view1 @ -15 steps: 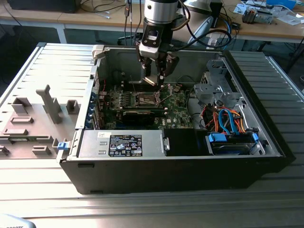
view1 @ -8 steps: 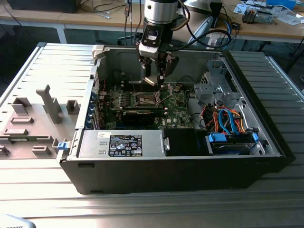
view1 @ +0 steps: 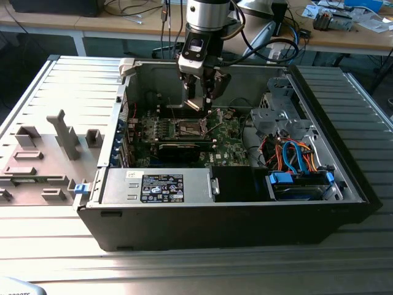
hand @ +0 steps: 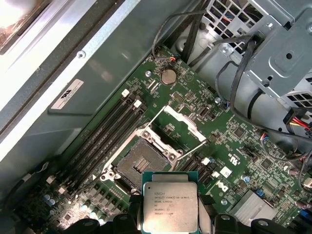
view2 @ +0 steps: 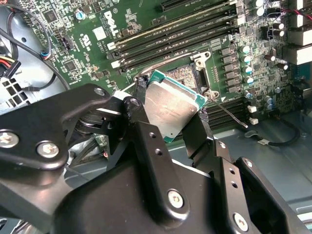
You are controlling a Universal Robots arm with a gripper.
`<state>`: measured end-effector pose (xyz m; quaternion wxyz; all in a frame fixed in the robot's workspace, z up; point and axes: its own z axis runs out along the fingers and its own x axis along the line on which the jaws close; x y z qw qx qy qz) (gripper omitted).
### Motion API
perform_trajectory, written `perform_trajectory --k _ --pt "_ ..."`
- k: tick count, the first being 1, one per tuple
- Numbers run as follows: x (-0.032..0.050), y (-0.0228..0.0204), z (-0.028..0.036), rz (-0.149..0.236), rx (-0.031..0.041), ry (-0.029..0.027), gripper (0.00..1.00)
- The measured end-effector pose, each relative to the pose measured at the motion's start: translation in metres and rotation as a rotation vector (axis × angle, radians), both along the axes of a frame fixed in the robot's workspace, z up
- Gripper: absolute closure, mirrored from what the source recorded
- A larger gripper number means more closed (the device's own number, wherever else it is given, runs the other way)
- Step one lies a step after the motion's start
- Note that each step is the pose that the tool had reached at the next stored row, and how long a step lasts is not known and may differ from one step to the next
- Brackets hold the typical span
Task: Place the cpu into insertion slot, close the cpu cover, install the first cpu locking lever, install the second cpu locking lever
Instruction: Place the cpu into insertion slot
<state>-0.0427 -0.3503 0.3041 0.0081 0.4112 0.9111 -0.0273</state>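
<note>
My gripper (view1: 199,99) hangs inside the open computer case, above the motherboard, shut on the cpu (view1: 193,104). In the second wrist view the cpu (view2: 170,105) shows its silver top, tilted, pinched at two edges by the black fingers (view2: 140,95). The first wrist view puts the cpu (hand: 169,207) just beside the bare insertion slot (hand: 141,163) and above the board. The cpu cover (hand: 183,124) stands swung open on the slot's right side. One thin locking lever (hand: 194,150) and another (hand: 150,120) are raised free. The slot (view1: 189,128) lies below the gripper.
Black memory slots (hand: 105,139) run beside the socket. A grey drive cage (view1: 276,114) with orange and blue cables (view1: 295,157) fills the case toward the exterior view's right. The power supply (view1: 156,184) sits at the front. Case walls surround the board.
</note>
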Motion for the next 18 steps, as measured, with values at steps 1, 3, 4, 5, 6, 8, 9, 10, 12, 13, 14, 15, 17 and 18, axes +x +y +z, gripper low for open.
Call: perform_trajectory --k 1,3,4,5,6,8,9,10,12,13,14,15,17,18 --pt "0.0 0.0 0.0 -0.003 0.0035 0.0 0.45" --pt "0.0 0.0 -0.0001 -0.006 0.0066 0.0 0.45" --pt "0.0 0.0 -0.0001 -0.006 0.0066 0.0001 0.45" --pt "0.0 0.0 -0.0003 -0.008 0.0065 0.0001 0.45" --pt "0.0 0.0 -0.0005 -0.01 0.0065 0.0001 0.45" --pt "0.0 0.0 -0.0005 -0.01 0.0065 0.0001 0.45" --pt "0.0 0.0 -0.0005 -0.01 0.0066 0.0001 0.45" --pt "0.0 0.0 -0.0005 -0.01 0.0066 0.0001 0.45" --pt "0.0 0.0 -0.0005 -0.011 0.0066 0.0 0.45" --pt "0.0 0.0 -0.0005 -0.011 0.0065 0.0001 0.45" --pt "0.0 0.0 -0.0005 -0.012 0.0065 0.0 0.45" --pt "0.0 0.0 -0.0006 -0.013 0.0065 0.0 0.45" --pt "0.0 0.0 -0.0006 -0.014 0.0065 0.0001 0.45" --pt "0.0 0.0 -0.0007 -0.016 0.0065 0.0 0.45"
